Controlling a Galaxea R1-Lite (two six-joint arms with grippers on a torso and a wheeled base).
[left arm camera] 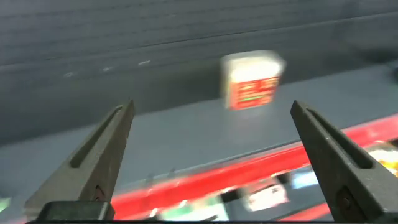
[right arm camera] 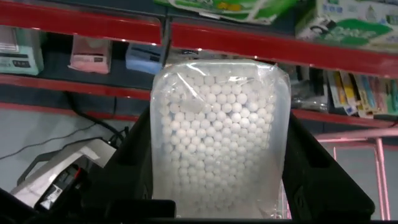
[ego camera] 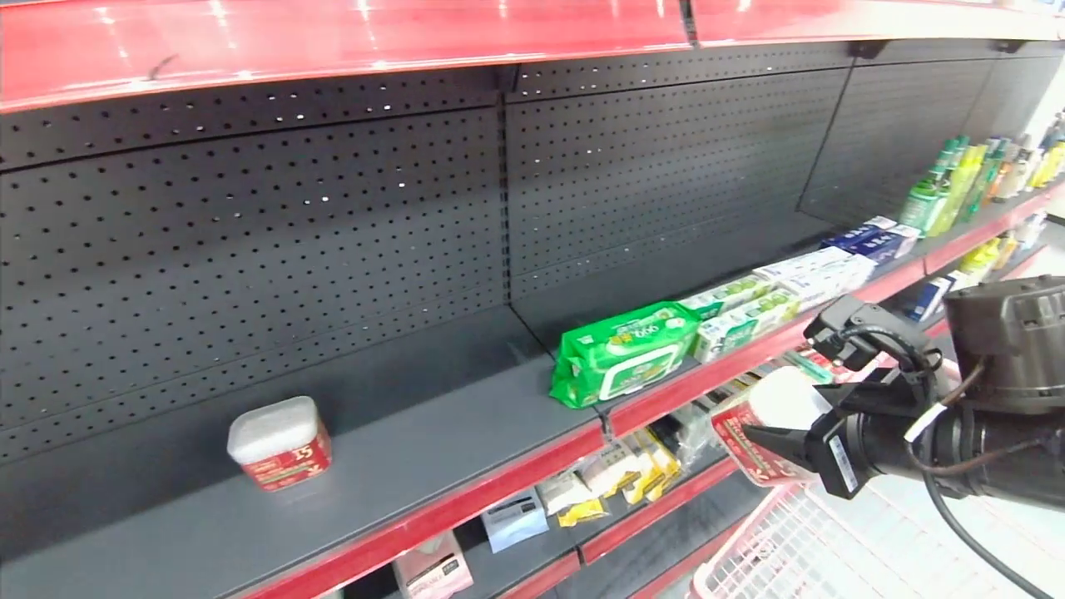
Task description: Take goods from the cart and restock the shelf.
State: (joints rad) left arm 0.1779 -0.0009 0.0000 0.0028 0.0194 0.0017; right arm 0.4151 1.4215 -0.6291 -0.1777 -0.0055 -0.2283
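step: transfer; right hand (ego camera: pixel 774 445) grips tub (ego camera: pixel 782 401), well right of shelved tub (ego camera: pixel 279 443).
left hand (left arm camera: pixel 211 107): open, facing shelved tub.
next: likely set tub on shelf (ego camera: pixel 416 449) beside shelved tub.

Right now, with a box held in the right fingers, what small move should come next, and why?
Probably raise the right gripper and carry it toward the grey shelf. Its fingers are shut on the box of white beads, which hangs over the pink cart, seemingly below the shelf edge where a matching box stands.
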